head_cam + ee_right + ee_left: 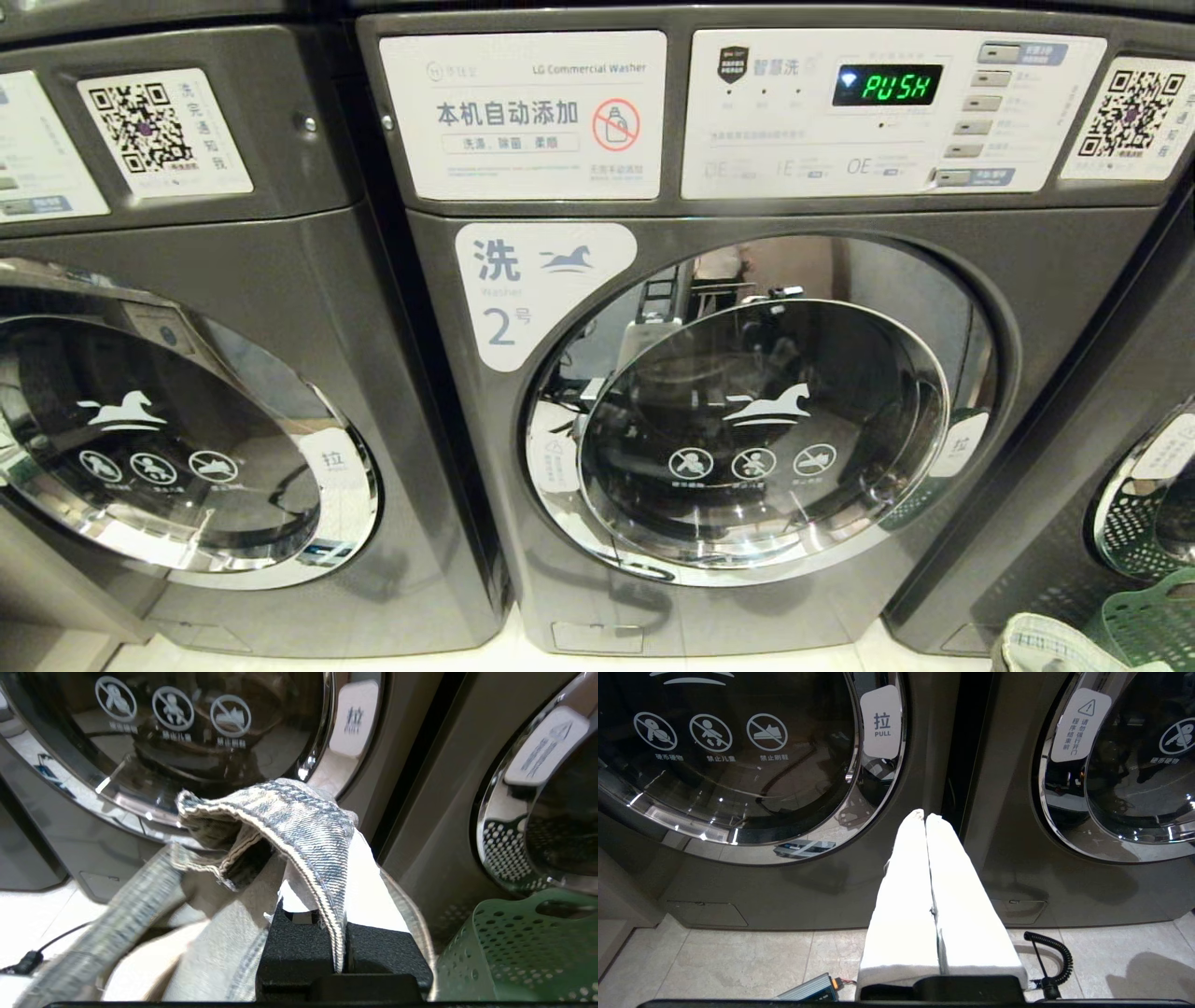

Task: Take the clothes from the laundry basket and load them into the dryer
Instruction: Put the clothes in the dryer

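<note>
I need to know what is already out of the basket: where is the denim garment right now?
The denim garment is pinched in the right gripper, low before the middle machine's closed door, with the green laundry basket to its right.
</note>
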Controlling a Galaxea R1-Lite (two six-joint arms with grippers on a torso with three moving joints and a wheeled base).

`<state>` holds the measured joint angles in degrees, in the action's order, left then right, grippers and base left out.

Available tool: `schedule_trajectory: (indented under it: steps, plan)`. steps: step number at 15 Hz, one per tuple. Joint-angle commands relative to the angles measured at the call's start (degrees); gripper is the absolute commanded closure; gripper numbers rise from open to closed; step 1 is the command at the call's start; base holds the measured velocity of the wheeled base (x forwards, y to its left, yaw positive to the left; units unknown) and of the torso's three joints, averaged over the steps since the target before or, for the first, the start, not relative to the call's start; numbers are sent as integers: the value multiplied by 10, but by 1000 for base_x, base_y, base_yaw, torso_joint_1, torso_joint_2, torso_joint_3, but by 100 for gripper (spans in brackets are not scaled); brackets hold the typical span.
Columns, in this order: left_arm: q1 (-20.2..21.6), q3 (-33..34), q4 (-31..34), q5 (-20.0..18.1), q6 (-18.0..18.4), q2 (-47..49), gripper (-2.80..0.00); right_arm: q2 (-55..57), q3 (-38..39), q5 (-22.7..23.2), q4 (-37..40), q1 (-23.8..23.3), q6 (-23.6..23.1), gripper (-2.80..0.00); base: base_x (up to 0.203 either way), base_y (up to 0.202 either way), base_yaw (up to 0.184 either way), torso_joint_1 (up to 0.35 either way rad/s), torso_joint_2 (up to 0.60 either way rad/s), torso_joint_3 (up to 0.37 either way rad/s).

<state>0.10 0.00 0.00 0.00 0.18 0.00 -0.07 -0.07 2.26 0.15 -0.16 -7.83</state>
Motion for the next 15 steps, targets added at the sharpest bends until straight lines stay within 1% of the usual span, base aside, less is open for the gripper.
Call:
schedule_trajectory:
  steps: [1, 7, 13, 15]
  plan:
    - [0, 1, 1, 0, 0, -1, 0, 0, 1, 0, 2, 0, -1, 0, 0, 0, 0, 25, -64, -268]
    - [0, 1, 1, 0, 0, -1, 0, 0, 1, 0, 2, 0, -1, 0, 0, 0, 0, 87, -458, -335]
    - [0, 1, 1, 0, 0, -1, 0, 0, 1, 0, 2, 0, -1, 0, 0, 0, 0, 150, -471, -320]
    - [0, 1, 1, 0, 0, -1, 0, 0, 1, 0, 2, 0, -1, 0, 6, -9, 147, 171, -476, -309]
